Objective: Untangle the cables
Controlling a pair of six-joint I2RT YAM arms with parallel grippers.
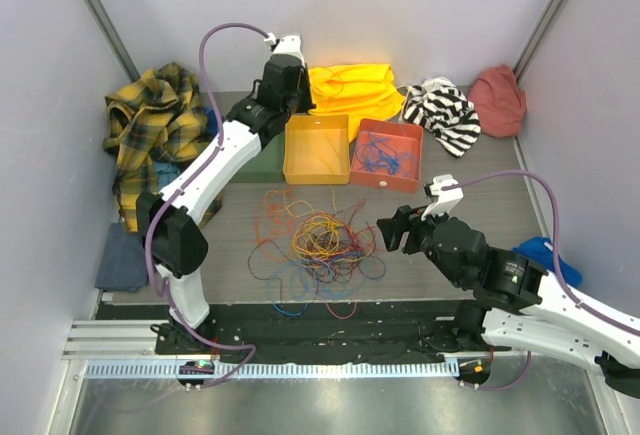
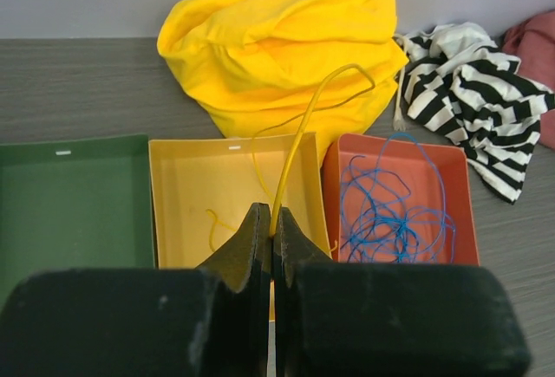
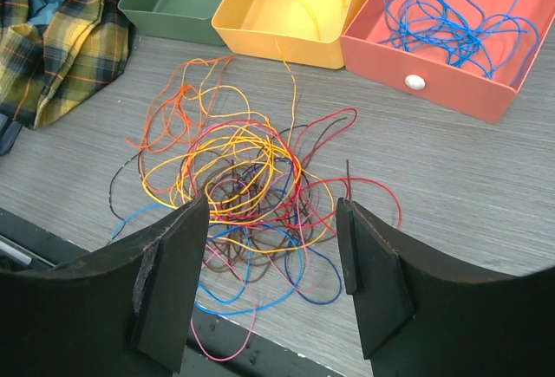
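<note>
The cables [image 1: 318, 245] lie in a tangled pile of orange, yellow, red, blue and dark wires at the table's near middle, also in the right wrist view [image 3: 243, 186]. My left gripper [image 1: 285, 85] is high over the yellow tray [image 1: 316, 180]. It is shut [image 2: 273, 221] on one yellow cable [image 2: 299, 147], which rises from the jaws and curves away. A yellow strand [image 3: 293, 100] runs from the pile up towards that tray. My right gripper [image 1: 400, 227] is open and empty [image 3: 273, 212], hovering just right of the pile.
A green tray [image 1: 262, 160], the yellow tray and a red tray [image 1: 385, 185] holding blue cables [image 1: 378, 160] stand in a row behind the pile. A plaid shirt [image 1: 155, 125], yellow cloth [image 1: 350, 85], striped cloth [image 1: 445, 110] and pink cloth [image 1: 498, 100] lie around.
</note>
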